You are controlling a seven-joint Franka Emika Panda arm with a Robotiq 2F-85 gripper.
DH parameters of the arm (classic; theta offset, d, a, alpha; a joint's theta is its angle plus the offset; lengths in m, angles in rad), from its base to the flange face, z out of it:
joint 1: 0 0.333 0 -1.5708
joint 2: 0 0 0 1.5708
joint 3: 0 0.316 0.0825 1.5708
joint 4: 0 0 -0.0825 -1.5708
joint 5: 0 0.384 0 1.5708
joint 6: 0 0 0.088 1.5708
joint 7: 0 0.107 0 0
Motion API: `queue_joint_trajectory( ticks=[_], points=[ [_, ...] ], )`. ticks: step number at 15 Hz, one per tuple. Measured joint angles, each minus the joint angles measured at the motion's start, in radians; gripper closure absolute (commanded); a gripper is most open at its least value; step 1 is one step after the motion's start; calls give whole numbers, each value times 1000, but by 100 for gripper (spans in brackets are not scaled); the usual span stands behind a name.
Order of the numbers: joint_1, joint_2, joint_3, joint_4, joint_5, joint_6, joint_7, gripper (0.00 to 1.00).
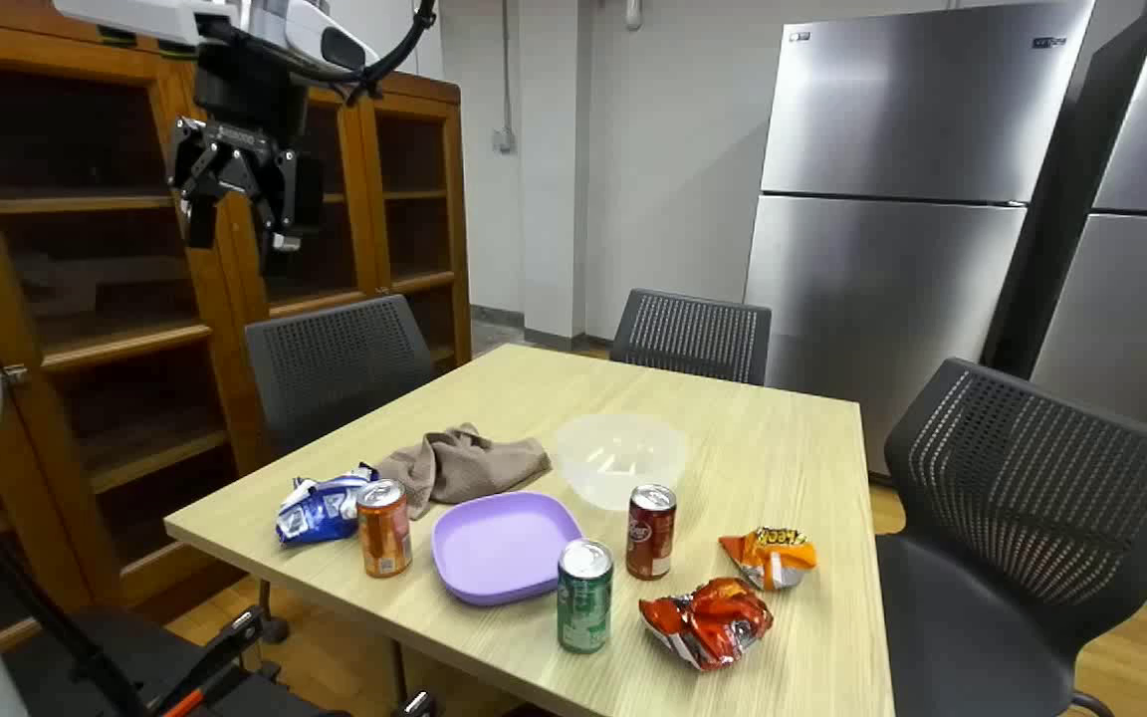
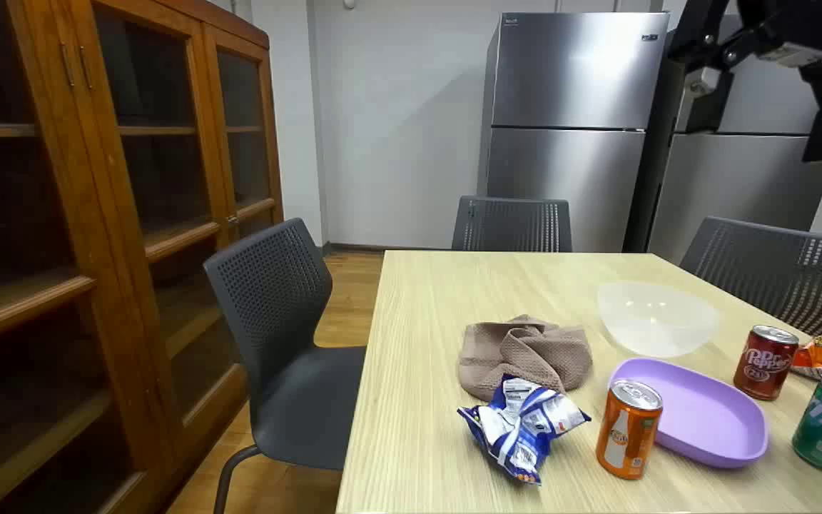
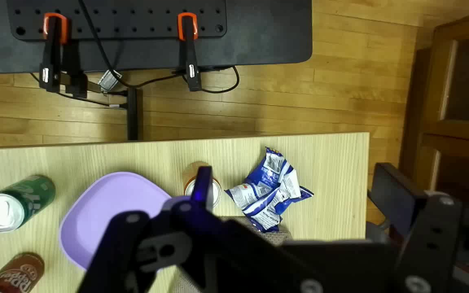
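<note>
Your pincer (image 1: pixel 240 244) hangs well above the table (image 1: pixel 773 428), spread wide and holding nothing, so I judge that no grasp is made yet and the handling is all left to do. Nearest below it are the blue packet (image 3: pixel 273 191) and, just beside, the orange can (image 2: pixel 628 435), both resting on the table, near the purple plate (image 1: pixel 504 548).

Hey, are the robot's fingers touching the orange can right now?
Apart. In an exterior view, the fingers hang high, a wide gap separating them from the orange can.
</note>
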Motion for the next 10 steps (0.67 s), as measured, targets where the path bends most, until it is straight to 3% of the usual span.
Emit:
queue_joint_trajectory(
  ticks=[10],
  points=[
    [0,21,43,-13,31,49,45,0]
  ],
)
